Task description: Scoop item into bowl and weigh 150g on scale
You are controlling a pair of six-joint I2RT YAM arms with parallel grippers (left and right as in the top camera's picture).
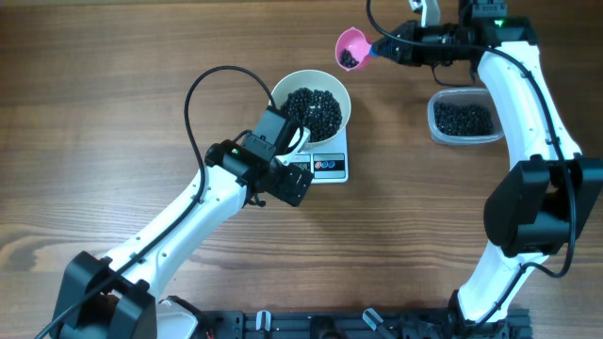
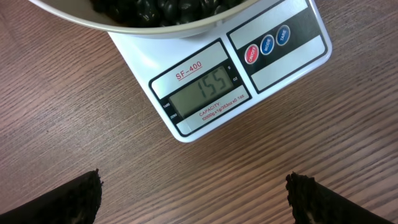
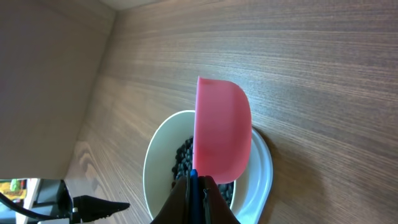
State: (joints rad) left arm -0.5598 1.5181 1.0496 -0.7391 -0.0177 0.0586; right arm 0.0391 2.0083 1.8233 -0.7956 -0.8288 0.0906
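a flat white rectangular kitchen scale (image 2: 149, 59) sits on the brown wood-grain worktop (image 1: 113, 94). above its grey display it reads "sf-400" in red. the display shows "155". the red print below it begins "capacity"; the rest is too small to be sure of. to the right of the display are three round buttons, one red and two blue. the blue ones seem to read "mode" and "tare".

a round glossy white bowl (image 1: 279, 94) stands on the scale, heaped with small black round beads (image 1: 316, 108).

the left claw (image 2: 196, 202) hovers just in front of the scale with its fingers wide apart, gripping nothing.

the right claw (image 1: 400, 47) is clamped on the blue handle of a small pink plastic scoop (image 1: 350, 47). the scoop is held up and to the right of the bowl, apart from it, with a few beads inside.

a clear plastic tub (image 1: 464, 118) of more beads sits near the right arm.
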